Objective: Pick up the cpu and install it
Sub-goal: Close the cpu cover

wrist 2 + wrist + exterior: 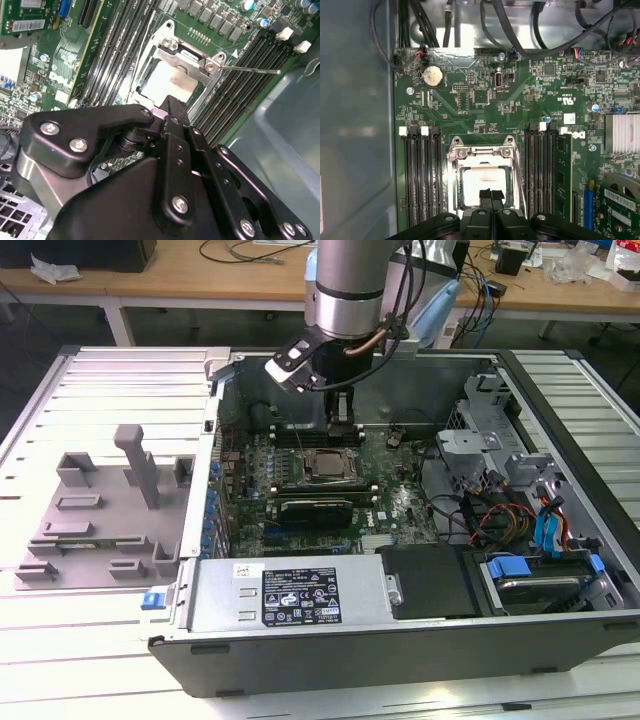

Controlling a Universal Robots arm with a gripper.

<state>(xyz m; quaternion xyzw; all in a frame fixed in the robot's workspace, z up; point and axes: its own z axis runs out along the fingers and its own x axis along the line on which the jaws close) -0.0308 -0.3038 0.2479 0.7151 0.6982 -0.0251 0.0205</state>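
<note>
Hand (491, 196) pinched shut, fingers (175, 117) pressed together, nothing seen between. Low over the cpu (481, 181) (touching or not: can't tell). Cpu flat in the metal socket frame (482, 150) on the green board (470, 107). Around that, open pc case (560, 640) on the desk (100, 660).

You'll find the cpu (479, 179) lying flat inside the metal socket frame (481, 148) on the green board (530, 95), between the two banks of memory slots (420, 175). It's a small, thin square with a pale silvery-grey top, facing up and uncovered, its edges parallel to the frame. In the second wrist view the cpu (167, 82) glares almost white. In the exterior view the cpu (327, 466) looks a duller grey.
</note>
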